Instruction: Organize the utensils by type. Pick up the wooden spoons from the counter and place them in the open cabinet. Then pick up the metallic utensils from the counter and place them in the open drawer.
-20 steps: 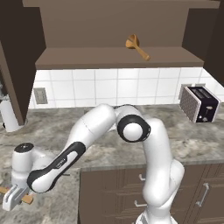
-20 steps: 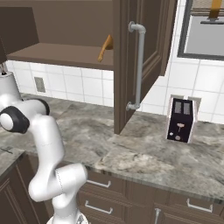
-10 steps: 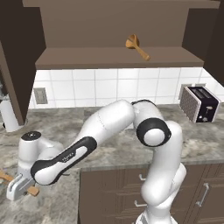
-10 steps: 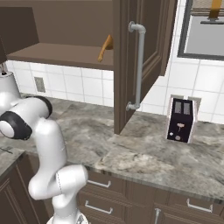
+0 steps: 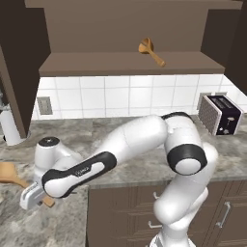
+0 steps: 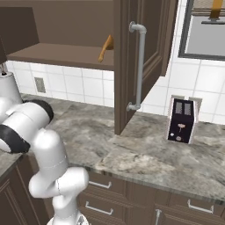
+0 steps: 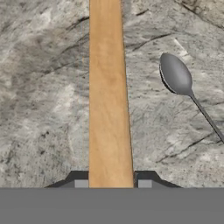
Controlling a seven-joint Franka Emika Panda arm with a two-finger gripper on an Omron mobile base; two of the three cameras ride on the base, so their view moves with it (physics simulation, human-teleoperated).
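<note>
The tool (image 5: 34, 197) is down low at the left end of the table (image 5: 144, 169), clamped on the handle of a wooden spoon (image 5: 12, 174). Up close, that handle (image 7: 108, 96) runs straight out between the two fingertips (image 7: 81, 183), and a small grey metal spoon (image 7: 177, 76) lies on the stone just beside it. The other wooden spoon (image 5: 150, 51) sits on the open cabinet (image 5: 125, 62) shelf, probably leaning against the back panel.

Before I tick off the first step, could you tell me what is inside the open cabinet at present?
One wooden spoon lies on the shelf of the open cabinet, its bowl toward the back panel. In the right base view the open door covers the shelf's right part.
</note>
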